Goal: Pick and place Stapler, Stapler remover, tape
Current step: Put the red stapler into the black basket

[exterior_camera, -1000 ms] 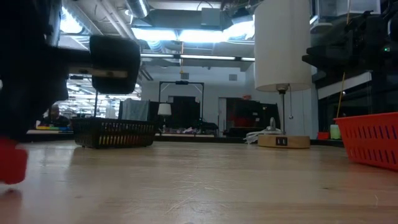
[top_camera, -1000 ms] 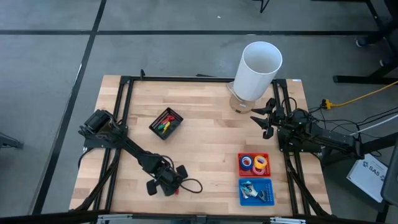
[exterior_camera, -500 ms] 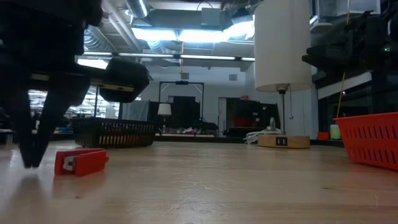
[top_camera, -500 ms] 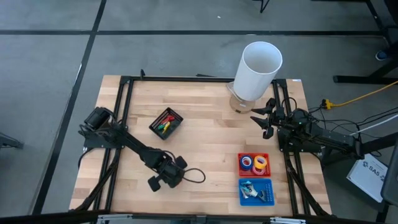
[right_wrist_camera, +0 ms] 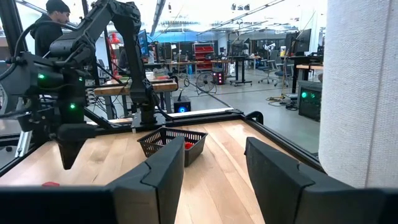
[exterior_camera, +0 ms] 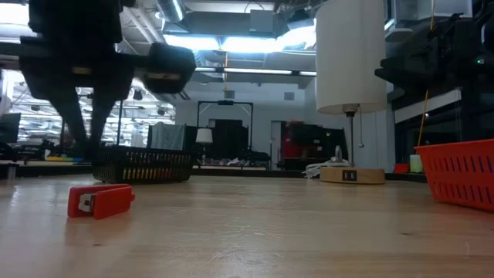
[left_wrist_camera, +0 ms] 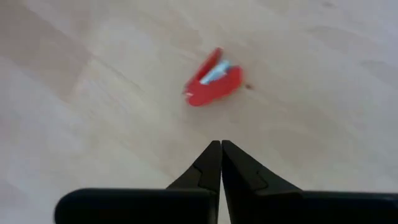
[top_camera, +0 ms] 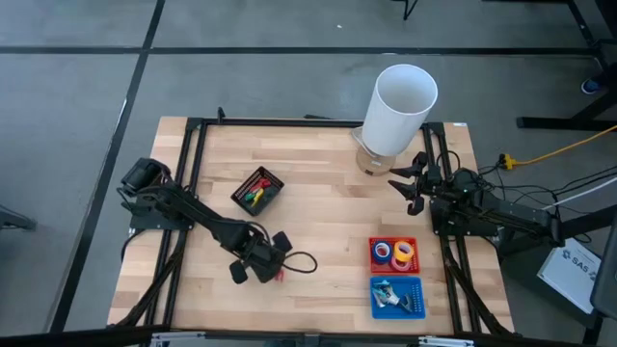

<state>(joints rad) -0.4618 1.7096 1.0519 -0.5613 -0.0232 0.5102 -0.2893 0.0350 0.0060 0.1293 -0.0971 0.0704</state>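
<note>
The red stapler (left_wrist_camera: 214, 84) remover lies on its side on the bare wood, free of both grippers; it also shows in the low view (exterior_camera: 99, 201) and as a red speck in the high view (top_camera: 279, 275). My left gripper (left_wrist_camera: 221, 146) hangs shut above the table just beside it (top_camera: 253, 262), fingers pointing down (exterior_camera: 85, 135). The tape rolls (top_camera: 393, 253) sit in a red tray. A blue tray (top_camera: 396, 296) holds small metal and blue pieces; whether the stapler is among them I cannot tell. My right gripper (right_wrist_camera: 211, 168) waits open near the right edge (top_camera: 415, 188).
A tall white cylinder (top_camera: 400, 101) stands at the far right of the table, close to the right arm. A black basket (top_camera: 257, 190) with coloured items sits left of centre. The left arm's cable (top_camera: 301, 262) loops over the wood. A person (right_wrist_camera: 46, 28) stands beyond the table.
My left gripper has risen from the table top and drawn back a little from the near edge. The red stapler remover, right at its fingers a second ago, lay free on the wood half a second ago and has stayed there since.
</note>
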